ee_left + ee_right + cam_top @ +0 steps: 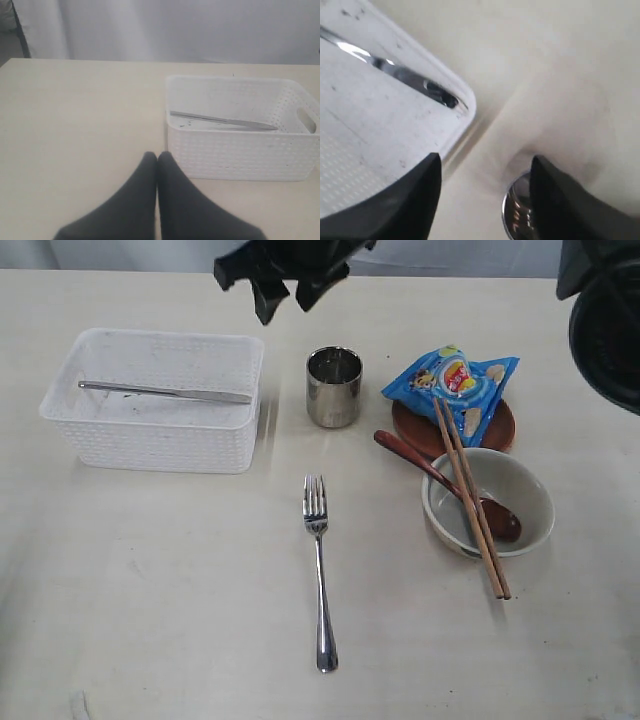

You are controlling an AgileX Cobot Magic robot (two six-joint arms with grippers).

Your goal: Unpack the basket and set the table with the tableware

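**Desk partly set, knife lying in the basket**

A white basket [160, 445] is sitting at the far left of the cream desk [150, 590]. A steel knife [165, 392] is lying lengthwise inside it. Just right of the basket, a steel cup [333, 387] is standing upright. Nearer, a fork [319, 570] is lying in the middle of the desk, its tines pointing away. At the far right, a blue snack bag [452, 383] is resting on a brown plate [500, 430]. A white bowl [530, 490] is sitting just in front of the plate. A wooden spoon [410, 455] is lying with its head in the bowl and its handle reaching out to the left. Chopsticks [465, 490] are lying across the bowl's rim.

The right tool [287, 302] is hovering above the gap between basket and cup, its fingers [405, 200] standing wide apart and gripping nothing. The left tool [157, 165] is hanging over bare desk near the basket, its fingers pressed together and empty.
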